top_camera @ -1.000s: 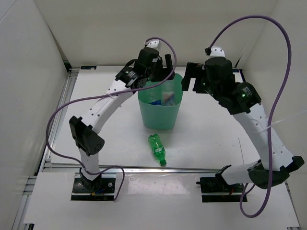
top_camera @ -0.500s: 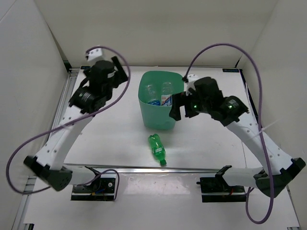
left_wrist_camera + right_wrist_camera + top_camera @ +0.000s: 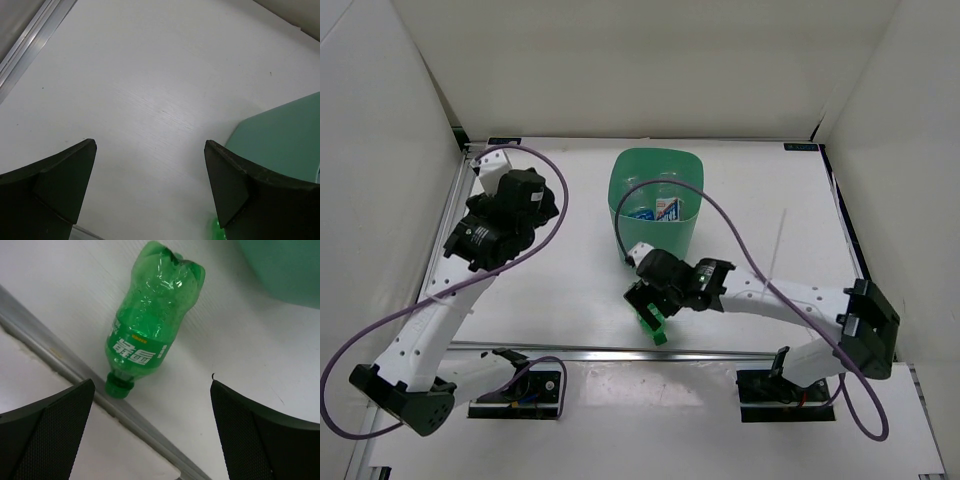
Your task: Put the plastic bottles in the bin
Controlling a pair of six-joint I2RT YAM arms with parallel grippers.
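Note:
The green bottle (image 3: 150, 335) lies on its side on the table, its cap (image 3: 119, 386) by the front rail. My right gripper (image 3: 155, 435) is open and empty, hovering just above and in front of it. From above the gripper (image 3: 644, 300) covers most of the green bottle (image 3: 656, 326). The mint-green bin (image 3: 620, 215) stands behind it, with clear blue-labelled bottles (image 3: 665, 208) inside. My left gripper (image 3: 150, 185) is open and empty over bare table, left of the bin (image 3: 285, 135).
An aluminium rail (image 3: 60, 360) runs along the table's front edge, right beside the bottle cap. Another rail (image 3: 30, 45) runs along the left edge. White walls enclose the table on three sides. The bin's wall (image 3: 290, 270) is just beyond the green bottle.
My left arm has swung away from the bin rim to the left. My right arm has come down from beside the bin to just over the green bottle.

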